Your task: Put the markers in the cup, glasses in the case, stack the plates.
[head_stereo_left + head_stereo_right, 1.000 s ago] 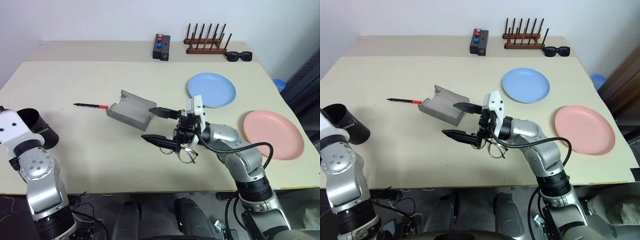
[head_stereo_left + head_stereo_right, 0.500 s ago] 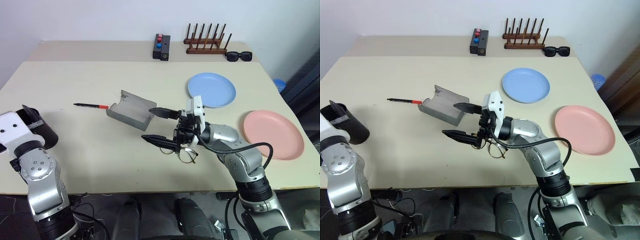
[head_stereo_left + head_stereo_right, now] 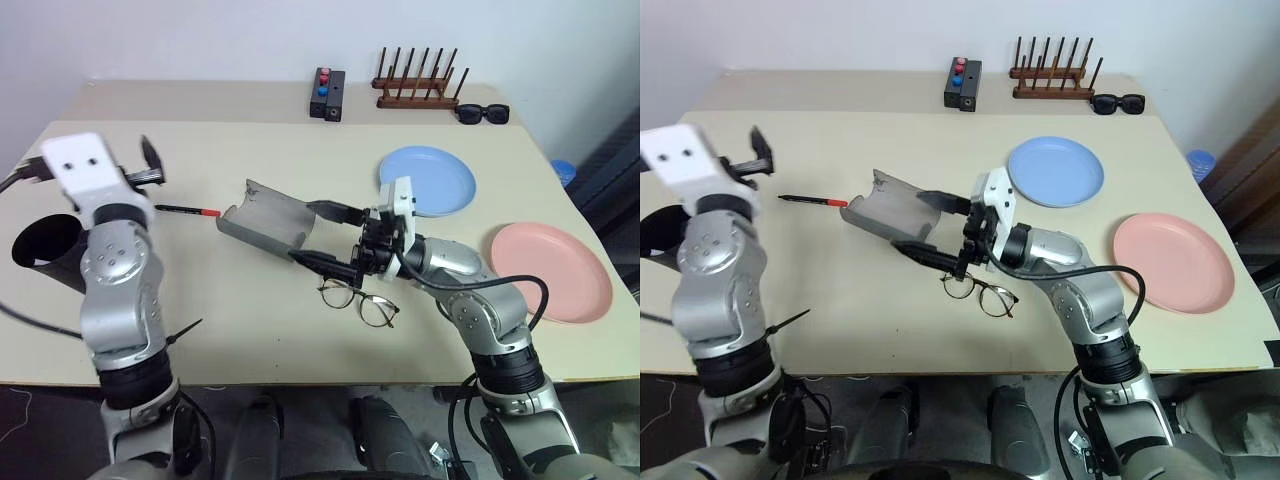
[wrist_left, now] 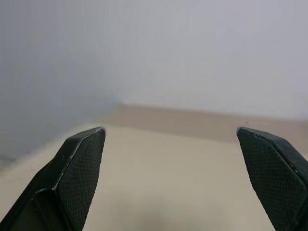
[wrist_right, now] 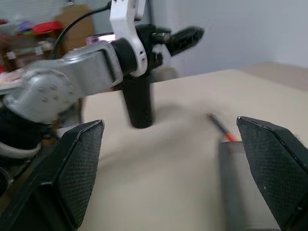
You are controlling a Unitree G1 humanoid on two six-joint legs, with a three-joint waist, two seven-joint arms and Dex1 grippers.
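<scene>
Glasses (image 3: 360,302), near table's (image 3: 250,340) front edge: light, fragile wire; best pinched at bridge; right gripper (image 3: 322,236) wide, empty; left gripper (image 3: 758,155) wide, empty.

A beige tabletop (image 3: 250,330) carries everything. At its far edge, near the white wall, stands a small black box (image 3: 325,95) with a red button and a blue button on top. Just to its right sits a brown wooden rack (image 3: 420,85) with a row of upright dark pegs. Right of the rack, close beside it, lies a pair of chunky black sunglasses (image 3: 482,113). Past the tabletop's right edge, a small blue object (image 3: 562,170) shows, too small to identify.
</scene>
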